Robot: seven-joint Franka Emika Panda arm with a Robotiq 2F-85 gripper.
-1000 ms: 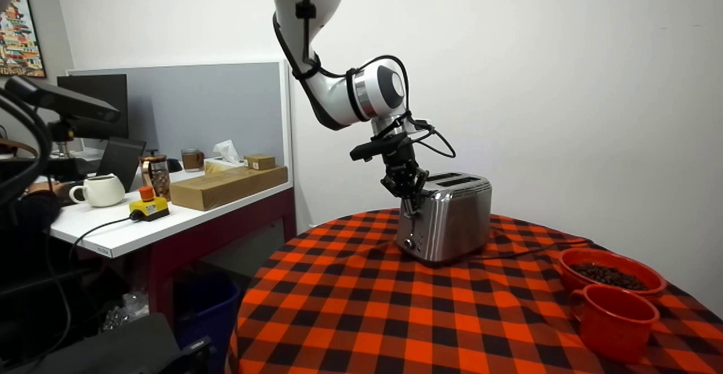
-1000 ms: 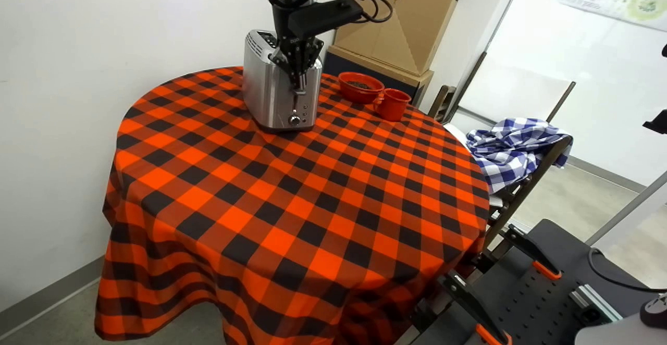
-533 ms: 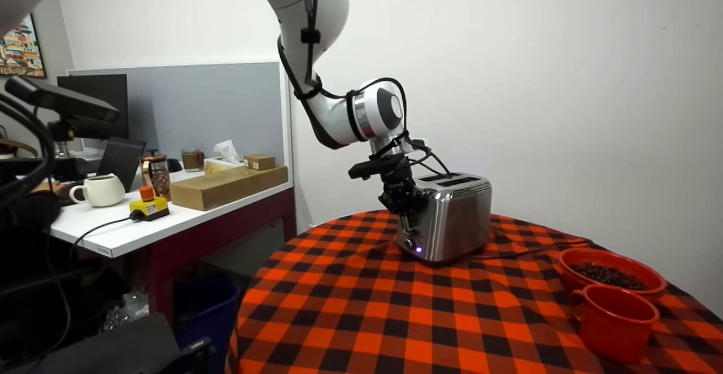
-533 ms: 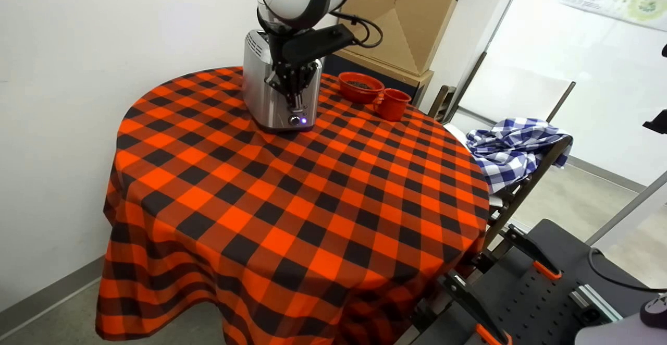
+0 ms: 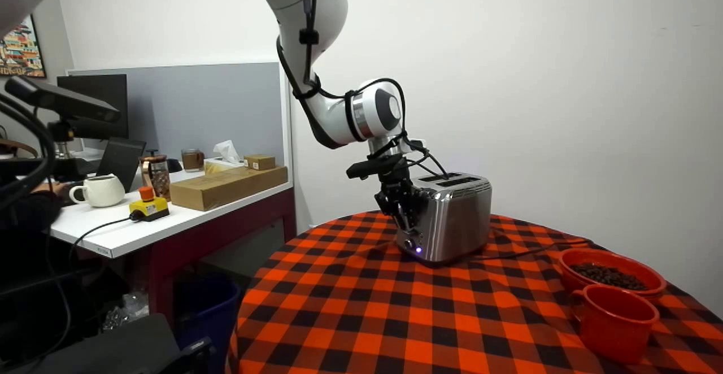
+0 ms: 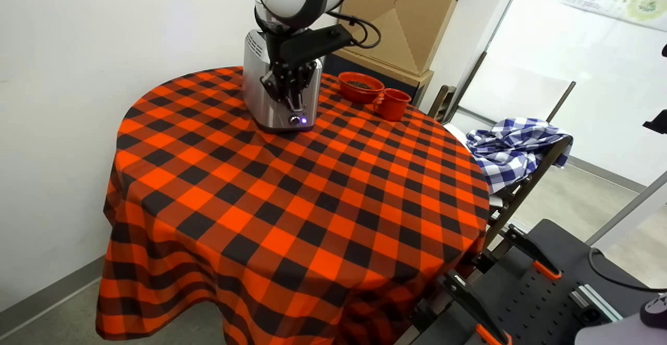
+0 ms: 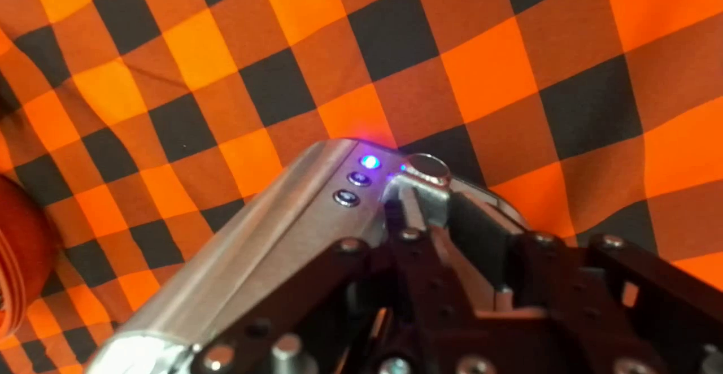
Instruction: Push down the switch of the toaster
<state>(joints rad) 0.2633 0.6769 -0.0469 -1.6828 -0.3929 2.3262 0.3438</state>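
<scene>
A red-and-black checked cloth [image 6: 219, 282] covers the round bench [image 6: 312, 194] and hangs past its edge in loose folds. The white arm [image 5: 339, 114] reaches in from above and bends down to the toaster [image 5: 452, 216]. The toaster, silver and upright, stands near the edge of the bench, and its long axis follows the slots [image 5: 458, 182] on top. In an exterior view its long side [image 5: 469, 227] runs rightward and back; in an exterior view the control end [image 6: 281, 120] faces the camera, the body stretching back and slightly left behind it. A red bowl [image 6: 357, 96] stands on the same cloth, apart from the toaster. The claw [image 7: 432, 204] slants down in front of the control end, its fingers [image 7: 483, 238] parted by a narrow gap and closed on nothing that I can see. A red mug [image 5: 618, 331] stands upright just beside the bowl. The switch [image 7: 435, 196], a silver lever, sits low on the control end, at the fingertips; I cannot tell whether they touch it. Just below it is the round knob [image 7: 427, 168]. Three small buttons [image 7: 358, 178] line up beside the two, the lowest one glowing blue-violet. Smallest are the dark beans [image 5: 607, 276] in the bowl.
</scene>
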